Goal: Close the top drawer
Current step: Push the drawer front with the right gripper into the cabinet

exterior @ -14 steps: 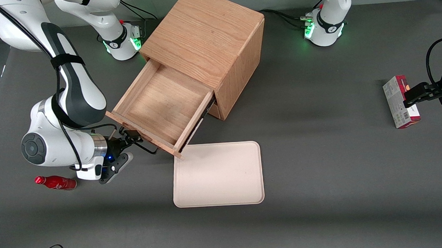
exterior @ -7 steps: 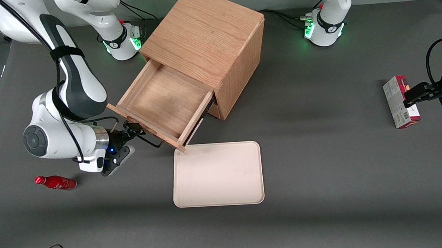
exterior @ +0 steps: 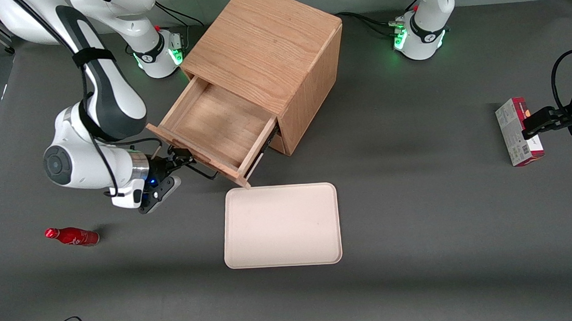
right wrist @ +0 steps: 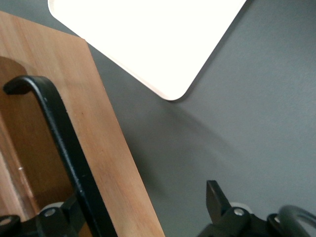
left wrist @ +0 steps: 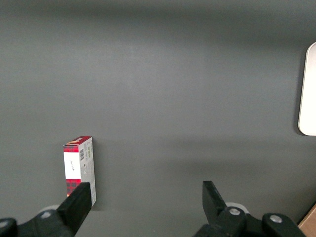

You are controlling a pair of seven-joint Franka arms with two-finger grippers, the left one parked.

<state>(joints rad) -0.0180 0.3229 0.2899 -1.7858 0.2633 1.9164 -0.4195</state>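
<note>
The top drawer [exterior: 217, 127] of the light oak cabinet [exterior: 262, 50] stands partly open, an empty shallow wooden tray. Its thin black wire handle [exterior: 204, 172] is on the front board. My right gripper [exterior: 177, 159] is open, right against the drawer front at the handle. In the right wrist view the drawer front [right wrist: 98, 128] and the black handle [right wrist: 64, 148] lie between my open gripper's [right wrist: 145, 200] fingers. One finger [right wrist: 215, 197] stands off the board over the grey table. The lower drawer is hidden under the top one.
A cream tray [exterior: 281, 226] lies flat on the table just in front of the drawer's corner, and shows in the right wrist view [right wrist: 148, 39]. A red bottle [exterior: 72, 236] lies toward the working arm's end. A red and white box [exterior: 519, 131] lies toward the parked arm's end.
The drawer has slid steadily into the cabinet. My gripper has moved with it toward the cabinet, staying at the handle.
</note>
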